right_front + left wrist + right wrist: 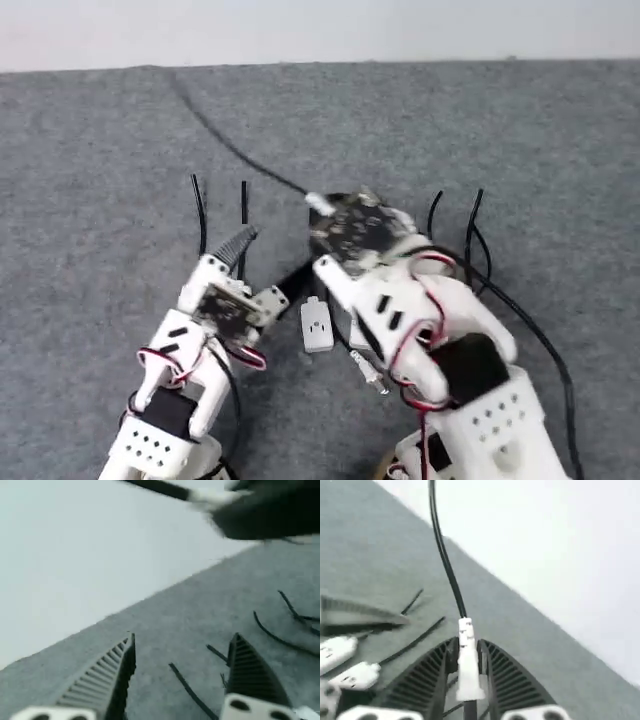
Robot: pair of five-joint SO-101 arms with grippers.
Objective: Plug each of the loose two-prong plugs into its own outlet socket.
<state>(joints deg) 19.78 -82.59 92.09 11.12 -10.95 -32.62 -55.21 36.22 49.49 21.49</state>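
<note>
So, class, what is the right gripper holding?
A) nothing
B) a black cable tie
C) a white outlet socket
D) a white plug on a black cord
D: the right wrist view shows the right gripper shut on the white plug, with its black cord running away from it.

On the mat (100,150) lies an outlet socket (317,325), with the left gripper (183,640) off to its left. The right gripper (467,644), beyond the socket, clamps a plug (468,670) whose cable (230,145) trails far left.

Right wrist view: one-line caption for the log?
Right gripper shut on the white plastic plug of a black cable, over grey felt, white outlet sockets nearby.
</note>
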